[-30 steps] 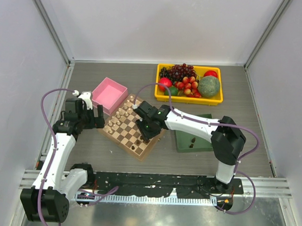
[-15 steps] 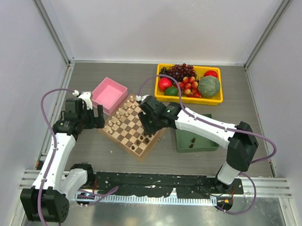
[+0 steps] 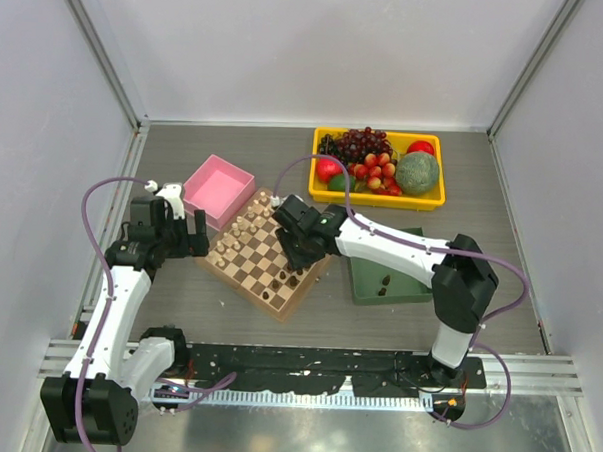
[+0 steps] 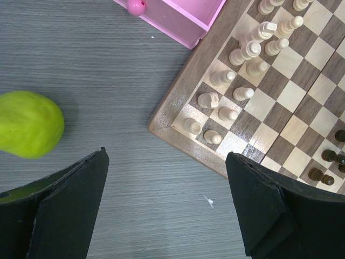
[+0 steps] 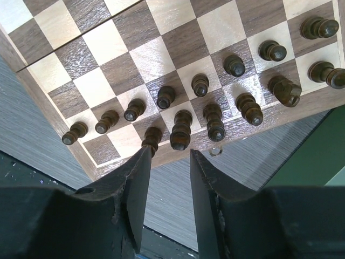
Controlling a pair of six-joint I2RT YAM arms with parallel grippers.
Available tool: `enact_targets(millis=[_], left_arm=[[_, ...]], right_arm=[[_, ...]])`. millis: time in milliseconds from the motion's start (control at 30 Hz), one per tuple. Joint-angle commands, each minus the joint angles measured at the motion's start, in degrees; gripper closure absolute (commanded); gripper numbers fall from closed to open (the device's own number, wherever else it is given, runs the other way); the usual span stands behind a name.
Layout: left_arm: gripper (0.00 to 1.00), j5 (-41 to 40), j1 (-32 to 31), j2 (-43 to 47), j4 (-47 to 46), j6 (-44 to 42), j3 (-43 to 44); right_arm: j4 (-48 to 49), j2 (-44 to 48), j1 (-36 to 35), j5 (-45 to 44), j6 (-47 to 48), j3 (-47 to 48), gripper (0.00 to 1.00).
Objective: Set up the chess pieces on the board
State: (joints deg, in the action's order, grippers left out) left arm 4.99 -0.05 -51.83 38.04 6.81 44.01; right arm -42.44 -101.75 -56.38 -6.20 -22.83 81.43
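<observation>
Left gripper (image 4: 167,162) hangs spread wide with nothing in it, over the tabletop just off the board (image 4: 178,116) corner, with a green fruit (image 4: 29,124) out to one side. Right gripper (image 5: 168,162) has its fingers narrow with an empty gap, over the board's near edge. The dark chess pieces (image 5: 180,129) stand upright in two rows along that edge, and the cream pieces (image 4: 245,51) are on the far side. The board sits diagonal to the table, with the pink box (image 4: 183,16) just beside it.
</observation>
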Motion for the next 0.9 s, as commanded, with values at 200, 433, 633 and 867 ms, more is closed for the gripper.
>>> enact_targets(millis=[200,433,633,867], left_arm=[[0.01,0.0,-0.2,0.8,-0.4,-0.8,2.1],[0.01,-0.1,-0.2,0.9,-0.4,-0.8,2.0],[0.01,-0.2,-0.2,0.9,-0.5,-0.8,2.0],[0.01,0.0,-0.2,0.9,-0.3,-0.8,2.0]], right_arm=[[0.7,-0.9,0.9,-0.7,-0.2,2.3,0.61],[0.9,-1.5,0.9,0.3,0.4,2.4,0.64],[1.2,-2.0,0.8,0.9,0.6,2.2,0.67],[1.2,-2.1,0.8,1.5,0.8,1.7,0.74]])
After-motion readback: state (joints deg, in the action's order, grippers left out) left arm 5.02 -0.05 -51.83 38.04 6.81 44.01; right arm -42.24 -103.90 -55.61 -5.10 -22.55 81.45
